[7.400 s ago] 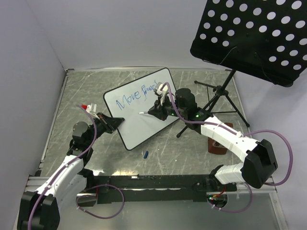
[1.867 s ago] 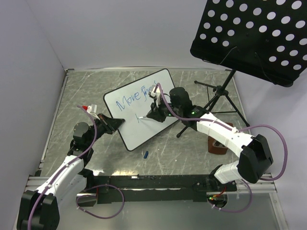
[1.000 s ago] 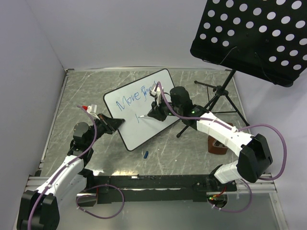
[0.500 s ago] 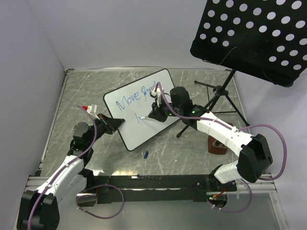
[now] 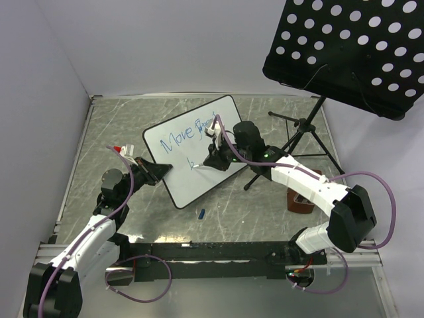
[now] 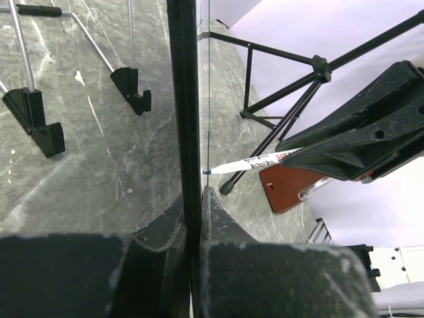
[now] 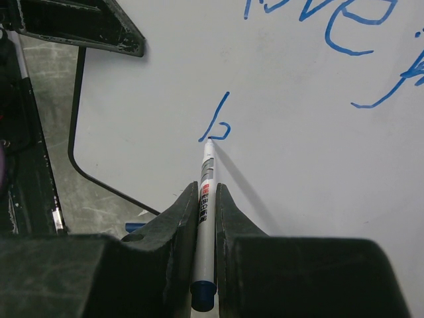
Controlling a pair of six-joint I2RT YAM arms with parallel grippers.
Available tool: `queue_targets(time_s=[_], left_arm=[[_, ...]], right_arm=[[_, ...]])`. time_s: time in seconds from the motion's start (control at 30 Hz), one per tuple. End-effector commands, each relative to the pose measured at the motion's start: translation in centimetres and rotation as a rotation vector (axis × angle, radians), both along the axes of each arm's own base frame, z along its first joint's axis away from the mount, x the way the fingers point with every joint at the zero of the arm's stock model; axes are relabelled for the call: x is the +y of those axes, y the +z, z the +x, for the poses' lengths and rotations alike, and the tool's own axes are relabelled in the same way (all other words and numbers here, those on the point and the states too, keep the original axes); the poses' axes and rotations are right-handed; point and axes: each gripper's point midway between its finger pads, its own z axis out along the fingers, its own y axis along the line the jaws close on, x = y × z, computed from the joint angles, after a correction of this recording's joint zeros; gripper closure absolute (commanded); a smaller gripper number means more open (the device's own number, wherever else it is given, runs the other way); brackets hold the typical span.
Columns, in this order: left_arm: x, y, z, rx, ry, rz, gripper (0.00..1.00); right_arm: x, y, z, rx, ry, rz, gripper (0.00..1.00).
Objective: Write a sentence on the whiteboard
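The right claw is closed tight on the barrel of a white marker, whose tip touches the whiteboard at the foot of a small blue stroke shaped like a "b". The left claw is clamped shut on the board's left edge, its jaws pinching the thin black rim, as seen in the left wrist view.

The board sits skewed near the middle of the counter, one corner pointing toward the far edge. The sentence reads "Move" in blue, followed by a second word partly hidden behind the right claw; the single stroke stands alone on the line below.

A small blue cap lies on the counter just off the board's near edge. A black perforated music stand rises over the far right corner, with a reddish-brown block near its tripod legs.
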Motion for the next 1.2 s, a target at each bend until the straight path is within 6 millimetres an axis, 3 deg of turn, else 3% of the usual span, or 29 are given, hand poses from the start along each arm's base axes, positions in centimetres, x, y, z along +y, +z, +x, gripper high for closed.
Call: queue_targets(time_s=[0.0, 0.17, 0.43, 0.67, 0.9, 1.17], left_arm=[[-0.8, 2.7, -0.5, -0.137, -0.056, 0.001, 0.99], [-0.8, 2.7, -0.5, -0.137, -0.056, 0.000, 0.99], [-0.8, 2.5, -0.6, -0.133, -0.058, 0.001, 0.99], [-0.8, 2.6, -0.6, -0.137, -0.056, 0.001, 0.99], [-0.8, 2.5, -0.6, -0.139, -0.061, -0.001, 0.99], [-0.8, 2.6, -0.7, -0.140, -0.061, -0.004, 0.99]], right_arm=[[0.6, 1.8, -0.5, -0.021, 0.021, 0.031, 1.00], [0.9, 2.2, -0.3, -0.024, 0.019, 0.039, 1.00], [1.1, 5.2, -0.4, -0.062, 0.030, 0.093, 1.00], [0.1, 6.6, -1.3, -0.088, 0.051, 0.133, 1.00], [-1.1, 5.9, -1.2, -0.099, 0.070, 0.140, 1.00], [-1.8, 5.2, 0.3, -0.108, 0.041, 0.131, 1.00]])
